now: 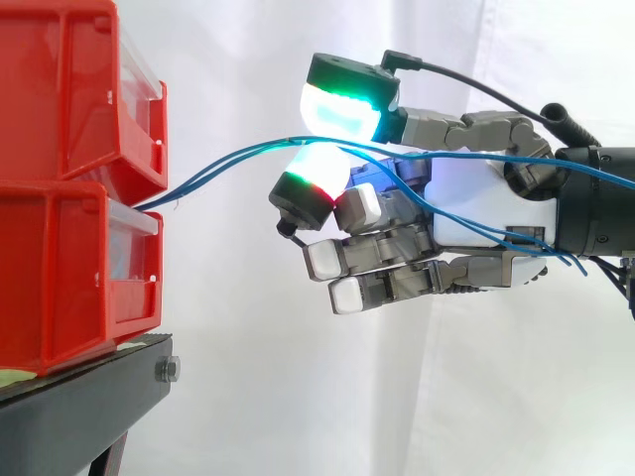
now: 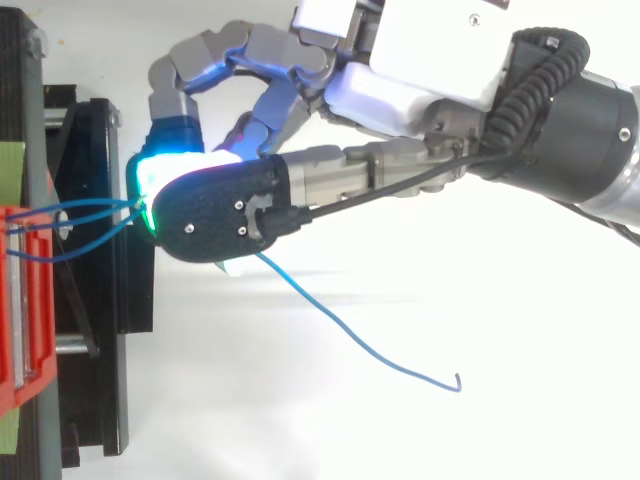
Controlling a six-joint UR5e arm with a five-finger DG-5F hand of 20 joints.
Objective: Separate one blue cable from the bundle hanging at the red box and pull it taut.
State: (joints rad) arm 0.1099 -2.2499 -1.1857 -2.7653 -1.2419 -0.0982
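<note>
Hand: grey robot hand (image 1: 476,203) pinches thin blue cable (image 1: 238,151) between glowing pads (image 1: 342,104).
Why: pinch near red plastic bin (image 1: 60,268) likely isolates one strand.
Slack: cable arcs, not yet taut.

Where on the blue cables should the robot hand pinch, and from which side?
On the free span right of the red bins, where the blue cables hang clear and spread apart. Come in from the right in the side view, pads above and below, as the robot hand grips now.

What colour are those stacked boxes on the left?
The boxes are red; the side view shows them best.
</note>
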